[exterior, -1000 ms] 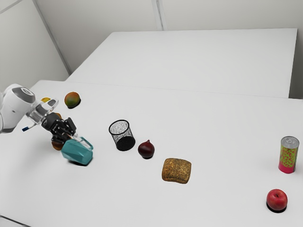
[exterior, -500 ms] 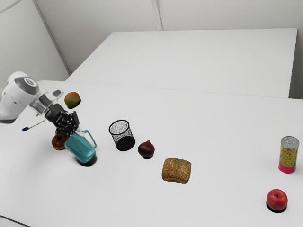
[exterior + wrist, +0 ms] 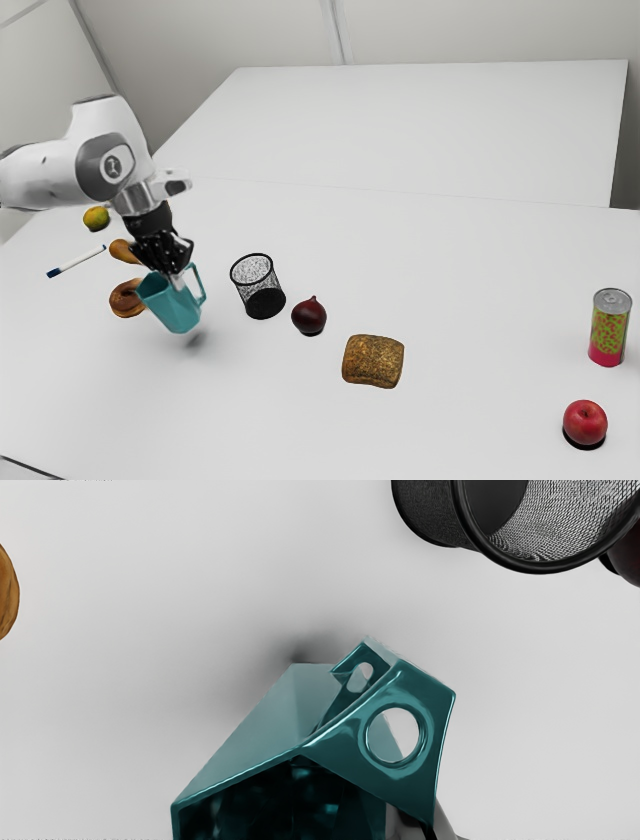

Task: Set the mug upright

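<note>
Teal faceted mug with angular handle point(image 3: 176, 309), raised and tilted, at the exterior view's left of the black wire-mesh cup point(image 3: 243, 285); black two-finger gripper point(image 3: 178, 281), above it, closed on its wall. Mouth leans away from the mesh cup; righting presumably precedes lowering.

In the exterior view the mug point(image 3: 175, 310) is hiding the ends of the pincer point(image 3: 177, 281) and covering part of the doughnut point(image 3: 124, 299). The arm point(image 3: 45, 176) is running off the left edge. In the wrist view the picture's edges are cutting off the mug, the mesh cup point(image 3: 425, 510), the dark red bulb point(image 3: 627, 562) and a brown thing point(image 3: 7, 597).
</note>
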You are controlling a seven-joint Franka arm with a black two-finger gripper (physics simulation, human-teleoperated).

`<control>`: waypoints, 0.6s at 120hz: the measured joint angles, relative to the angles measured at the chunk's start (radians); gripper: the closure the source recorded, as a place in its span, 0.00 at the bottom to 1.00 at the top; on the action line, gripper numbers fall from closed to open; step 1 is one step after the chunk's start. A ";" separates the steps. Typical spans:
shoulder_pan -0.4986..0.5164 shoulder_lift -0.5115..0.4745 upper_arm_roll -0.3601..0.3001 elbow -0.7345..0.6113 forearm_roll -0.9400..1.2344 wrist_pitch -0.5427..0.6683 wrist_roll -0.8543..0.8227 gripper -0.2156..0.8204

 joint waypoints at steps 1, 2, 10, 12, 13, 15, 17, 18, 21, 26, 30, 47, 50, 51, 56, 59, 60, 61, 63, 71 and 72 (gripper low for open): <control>-0.005 -0.004 -0.002 -0.004 0.006 0.003 -0.006 0.97; -0.010 -0.007 -0.004 -0.008 0.011 0.006 -0.012 0.97; -0.031 -0.028 -0.024 -0.031 0.050 0.025 -0.063 0.97; -0.035 -0.032 -0.029 -0.037 0.058 0.030 -0.076 0.97; -0.036 -0.034 -0.032 -0.041 0.061 0.033 -0.082 0.97; -0.039 -0.038 -0.037 -0.047 0.068 0.039 -0.095 0.97; -0.042 -0.040 -0.040 -0.053 0.074 0.046 -0.107 0.97; -0.043 -0.041 -0.042 -0.056 0.076 0.050 -0.113 0.97; -0.048 -0.043 -0.045 -0.063 0.083 0.060 -0.131 0.97; -0.056 -0.044 -0.048 -0.071 0.092 0.075 -0.161 0.97; -0.061 -0.044 -0.049 -0.078 0.097 0.087 -0.183 0.97; -0.077 -0.037 -0.054 -0.091 0.109 0.124 -0.273 0.97; -0.078 -0.032 -0.054 -0.092 0.110 0.130 -0.288 0.97; -0.078 -0.030 -0.054 -0.092 0.110 0.132 -0.292 0.97; -0.082 -0.022 -0.054 -0.092 0.111 0.141 -0.315 0.97; -0.086 -0.016 -0.054 -0.093 0.112 0.145 -0.329 0.97; -0.087 -0.015 -0.054 -0.093 0.112 0.147 -0.333 0.97; -0.088 -0.013 -0.054 -0.093 0.112 0.148 -0.338 0.97; -0.090 -0.010 -0.054 -0.093 0.112 0.152 -0.346 0.97; -0.094 0.006 -0.055 -0.093 0.113 0.168 -0.378 0.97; -0.095 0.008 -0.055 -0.093 0.113 0.170 -0.382 0.97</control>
